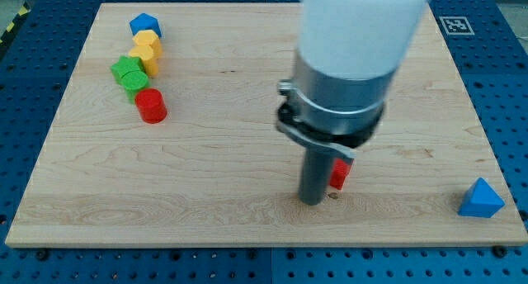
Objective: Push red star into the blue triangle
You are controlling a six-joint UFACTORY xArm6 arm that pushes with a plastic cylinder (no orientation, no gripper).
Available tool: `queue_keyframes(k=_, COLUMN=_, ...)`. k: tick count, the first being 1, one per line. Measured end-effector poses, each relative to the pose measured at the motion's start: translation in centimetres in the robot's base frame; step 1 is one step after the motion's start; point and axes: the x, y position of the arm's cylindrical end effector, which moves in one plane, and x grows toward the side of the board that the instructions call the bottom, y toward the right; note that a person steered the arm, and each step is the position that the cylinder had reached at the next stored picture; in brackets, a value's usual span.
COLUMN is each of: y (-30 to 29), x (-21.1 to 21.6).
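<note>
Jaws: none on this arm; it ends in a dark rod, so nothing opens or closes.
Tip (312,201): on the wooden desk (247,61), low centre, just in front and to the left of the red block.
Red star (339,174): mostly hidden behind the rod, shape unclear.
Blue triangle (480,198): near the desk's bottom-right corner, well apart from the red block.
Upper-left cluster: blue block (144,24), two yellow blocks (145,52), green star (129,73), red cylinder (151,106).

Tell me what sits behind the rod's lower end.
A red block shows just past the rod on the view's right, near my tip. Most of it is covered by the rod and arm, so its star shape cannot be confirmed, nor whether they touch.
</note>
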Motion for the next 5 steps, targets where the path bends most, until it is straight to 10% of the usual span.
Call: queue_keyframes(k=5, y=11.9, x=-1.1)
